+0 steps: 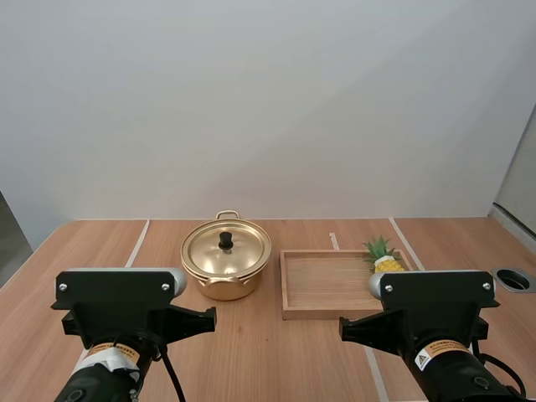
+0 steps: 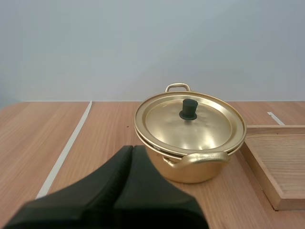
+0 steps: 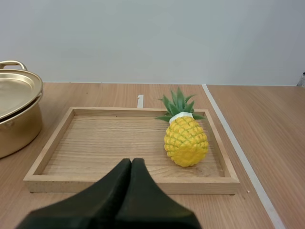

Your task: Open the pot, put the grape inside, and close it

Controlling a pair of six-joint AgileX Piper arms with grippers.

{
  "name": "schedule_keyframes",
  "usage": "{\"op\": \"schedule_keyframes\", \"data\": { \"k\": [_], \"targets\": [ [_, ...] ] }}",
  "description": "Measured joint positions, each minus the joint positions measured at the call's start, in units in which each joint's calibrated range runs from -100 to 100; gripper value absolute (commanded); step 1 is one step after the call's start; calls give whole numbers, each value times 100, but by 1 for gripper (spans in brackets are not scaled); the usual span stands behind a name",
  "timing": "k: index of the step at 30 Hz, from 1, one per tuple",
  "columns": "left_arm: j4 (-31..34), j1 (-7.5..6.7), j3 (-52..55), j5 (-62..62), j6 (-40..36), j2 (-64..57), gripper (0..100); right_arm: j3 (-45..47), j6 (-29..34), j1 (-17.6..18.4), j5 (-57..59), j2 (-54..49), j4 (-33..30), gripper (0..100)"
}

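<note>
Now, on the wooden table [image 1: 100,243]: a gold pot [image 1: 226,289] with its lid [image 1: 243,255] seated flat and closed, black knob [image 1: 225,240] upright at the lid's centre, far handle [image 1: 227,214] at twelve o'clock. Just beside the pot, at its three o'clock and apart from it, a shallow wooden tray [image 1: 322,285]. In the tray's two o'clock corner, a yellow pineapple [image 1: 387,263], lying with its green crown toward twelve o'clock, near the three o'clock wall.

Then the left gripper [image 2: 132,149]: fingers pressed together as one dark wedge, clamped on nothing, held at the pot's seven o'clock, short of the near handle [image 2: 200,160].

Likewise the right gripper [image 3: 131,162]: closed and empty, at the tray's six o'clock, short of the near rim, pineapple ahead toward one o'clock, pot off toward ten o'clock.
</note>
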Motion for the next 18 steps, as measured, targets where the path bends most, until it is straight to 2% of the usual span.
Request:
{"op": "schedule_keyframes", "data": {
  "k": [18],
  "targets": [
    [0,0,0,194,0,0,0,0,0,0,0,0,0,0]
  ]
}}
